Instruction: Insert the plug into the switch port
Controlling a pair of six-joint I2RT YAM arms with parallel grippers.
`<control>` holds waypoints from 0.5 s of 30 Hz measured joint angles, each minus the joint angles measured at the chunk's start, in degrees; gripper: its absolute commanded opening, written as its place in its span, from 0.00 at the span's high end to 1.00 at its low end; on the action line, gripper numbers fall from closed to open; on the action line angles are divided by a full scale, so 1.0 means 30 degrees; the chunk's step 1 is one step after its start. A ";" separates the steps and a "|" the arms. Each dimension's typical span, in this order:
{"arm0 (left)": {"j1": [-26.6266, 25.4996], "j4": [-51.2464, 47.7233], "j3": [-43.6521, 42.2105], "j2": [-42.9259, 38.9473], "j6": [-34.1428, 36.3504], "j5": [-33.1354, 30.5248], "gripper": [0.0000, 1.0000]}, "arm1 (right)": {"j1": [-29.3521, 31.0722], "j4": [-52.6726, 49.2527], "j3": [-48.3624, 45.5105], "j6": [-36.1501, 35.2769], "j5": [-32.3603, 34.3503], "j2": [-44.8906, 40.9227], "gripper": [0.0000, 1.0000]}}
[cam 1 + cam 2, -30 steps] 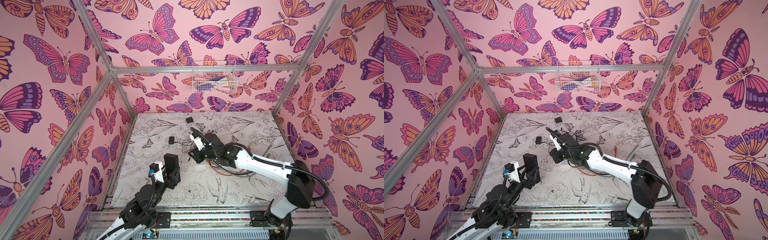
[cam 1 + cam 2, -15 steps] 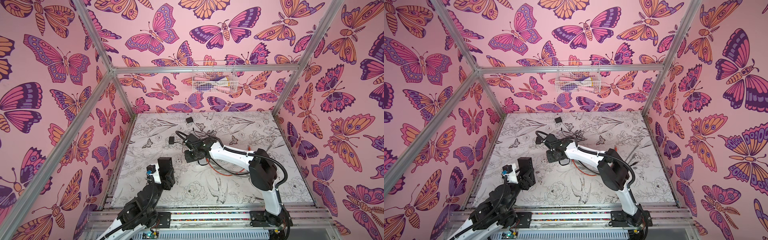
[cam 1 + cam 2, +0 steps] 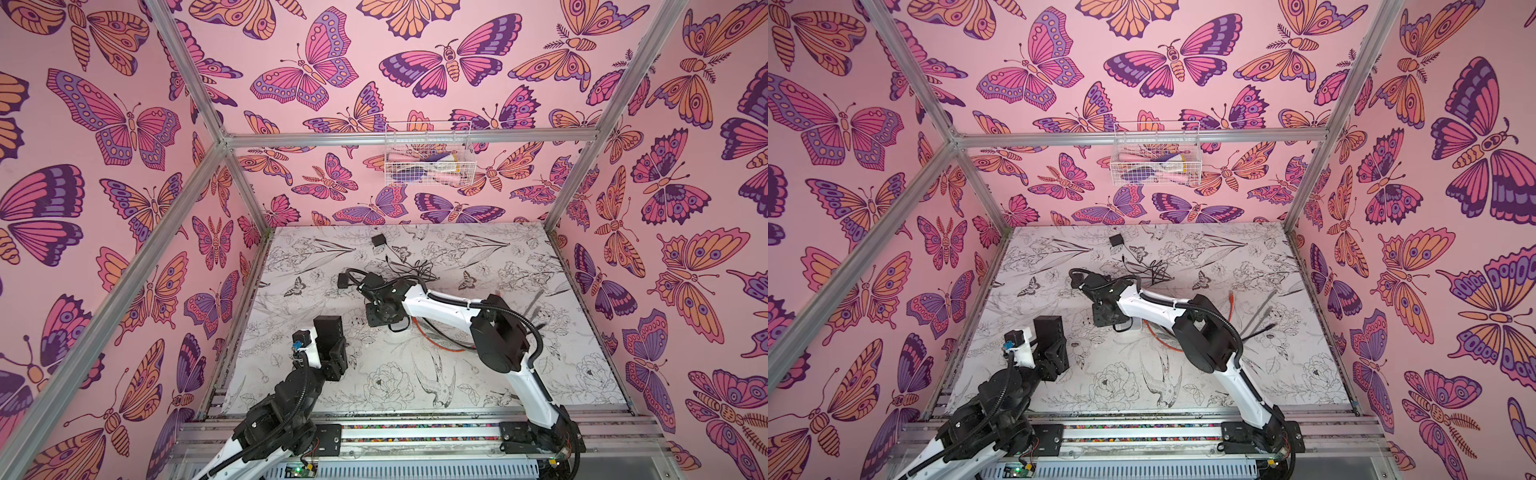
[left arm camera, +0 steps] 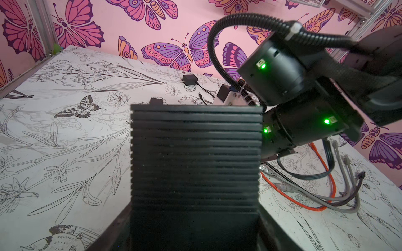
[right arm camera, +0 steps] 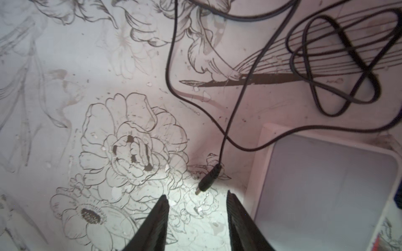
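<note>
The switch (image 3: 327, 332) is a black ribbed box, held upright off the table by my left gripper (image 3: 332, 353), which is shut on it. In the left wrist view the switch (image 4: 195, 156) fills the middle, with my left gripper (image 4: 194, 228) at its base. The plug (image 5: 207, 181) is a small black barrel plug on a thin black cable, lying loose on the table. My right gripper (image 5: 196, 197) points down at the table, open and empty. The plug's metal tip lies just beyond the fingertips (image 5: 164, 198). In both top views the right wrist (image 3: 384, 309) hides the plug.
A white flat box (image 5: 326, 184) lies right beside the right fingers. The plug's cable runs in loops (image 3: 411, 270) to a black adapter (image 3: 378, 240) near the back wall. Orange (image 3: 436, 343) and grey (image 3: 1262, 309) network cables lie under and to the right of the right arm.
The right arm's elbow has swung left and folded in, and its wrist has shifted a little left and nearer. The left gripper with the switch has barely moved.
</note>
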 measured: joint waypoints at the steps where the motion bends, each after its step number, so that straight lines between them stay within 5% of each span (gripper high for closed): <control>1: 0.0000 -0.0044 0.0000 0.0000 -0.0007 0.0000 1.00 | 0.0000 -0.0066 0.0109 0.0015 0.0182 0.0117 0.55; 15: 0.0000 -0.0168 0.0000 0.0000 -0.0007 -0.0007 1.00 | 0.0000 -0.0641 0.1741 0.0423 0.0998 0.1421 0.62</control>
